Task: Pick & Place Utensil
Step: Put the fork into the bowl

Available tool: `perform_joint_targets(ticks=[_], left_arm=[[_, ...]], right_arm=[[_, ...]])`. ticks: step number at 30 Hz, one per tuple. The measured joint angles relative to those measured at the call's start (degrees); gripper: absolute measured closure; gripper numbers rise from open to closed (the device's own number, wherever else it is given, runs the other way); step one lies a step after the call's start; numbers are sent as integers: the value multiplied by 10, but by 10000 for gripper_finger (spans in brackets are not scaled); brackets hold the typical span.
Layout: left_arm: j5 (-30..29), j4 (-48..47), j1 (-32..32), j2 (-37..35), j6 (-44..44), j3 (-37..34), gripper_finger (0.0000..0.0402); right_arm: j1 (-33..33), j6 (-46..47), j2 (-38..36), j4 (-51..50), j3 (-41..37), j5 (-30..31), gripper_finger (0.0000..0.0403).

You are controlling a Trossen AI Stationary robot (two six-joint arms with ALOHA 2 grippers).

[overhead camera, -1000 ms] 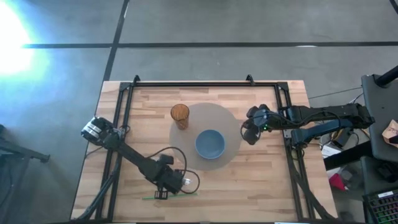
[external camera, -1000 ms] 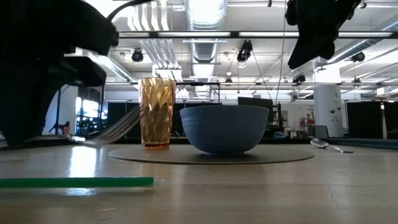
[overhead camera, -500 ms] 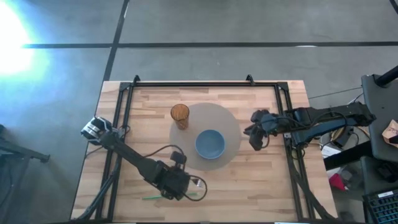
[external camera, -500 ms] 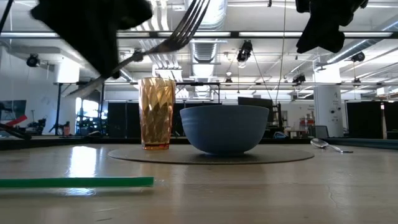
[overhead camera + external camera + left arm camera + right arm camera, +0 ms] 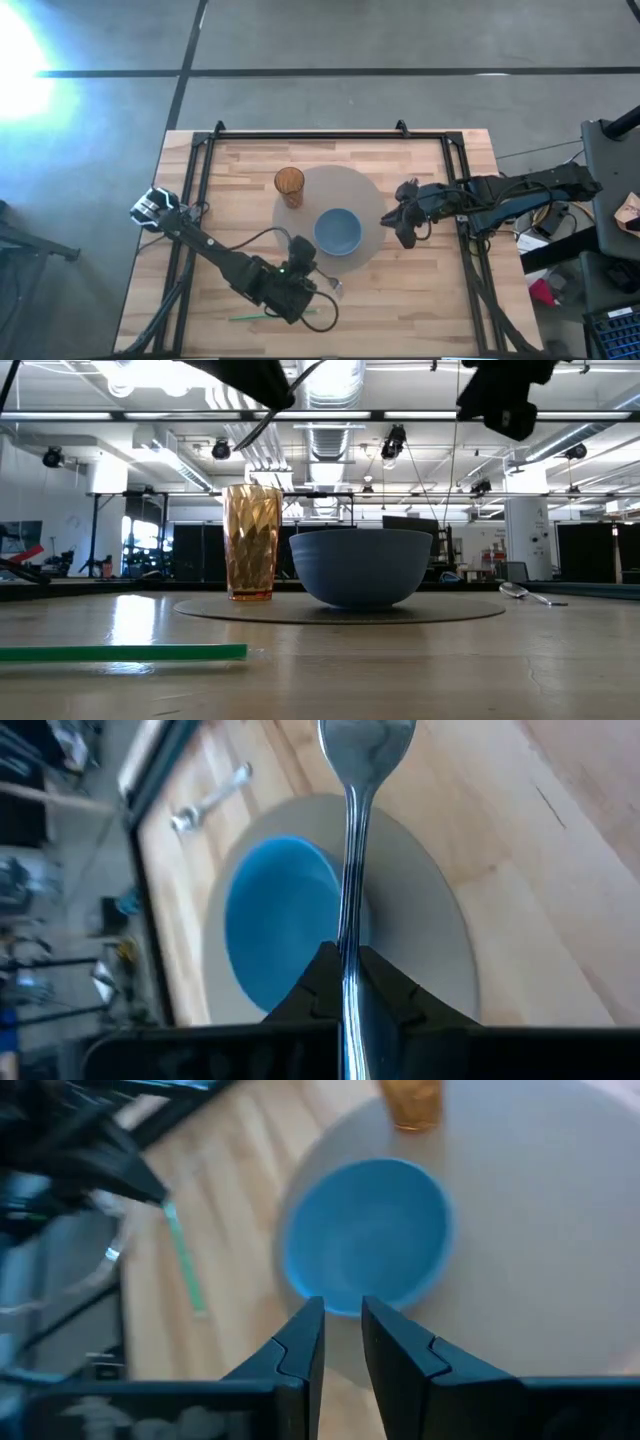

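My left gripper [image 5: 303, 281] is shut on a metal fork [image 5: 349, 870] above the table's near middle, just near-left of the blue bowl [image 5: 338, 231]. The fork's head [image 5: 334, 290] points toward the table's right edge. The bowl and an amber cup [image 5: 290, 186] stand on a round grey mat [image 5: 368, 196]. My right gripper [image 5: 404, 230] hangs partly open and empty above the mat's right edge; its wrist view [image 5: 340, 1318] looks down on the bowl [image 5: 366, 1236]. A spoon [image 5: 209, 799] lies on the wood beyond the mat. My left gripper pinches the fork's handle [image 5: 346, 952] between its two fingers. The handle runs on along the fingers and out past their tips to the head [image 5: 366, 740]. The fork is lifted clear of the table, high above it in the low view [image 5: 262, 426].
A green straw [image 5: 270, 315] lies on the wood near the front edge, left of my left gripper; it also shows in the low view [image 5: 122, 653]. Black rails [image 5: 200, 190] run along the table's left, far and right sides. Bare wood lies right of the mat.
My left gripper has risen from the table with the fork and gone toward the table's right edge, nearer the bowl; the fork is now lifted clear. My right gripper has shifted a little toward the near edge.
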Motion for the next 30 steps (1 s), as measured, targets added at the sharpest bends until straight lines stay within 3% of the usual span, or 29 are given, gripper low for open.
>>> perform_joint_targets(ticks=[8, 19, 25, 30], left_arm=[[-64, 47, 2, 0, 81, -2, 394], [-116, 77, 10, 0, 165, -2, 395], [-122, 78, 20, 0, 181, -2, 396], [-175, 79, 22, 0, 208, -2, 395]], right_arm=[[1, 12, 40, 105, 0, -85, 335], [34, 20, 101, 202, 19, -135, 335], [35, -38, 113, 200, 66, -134, 335], [35, -159, 117, 177, 111, -132, 335]])
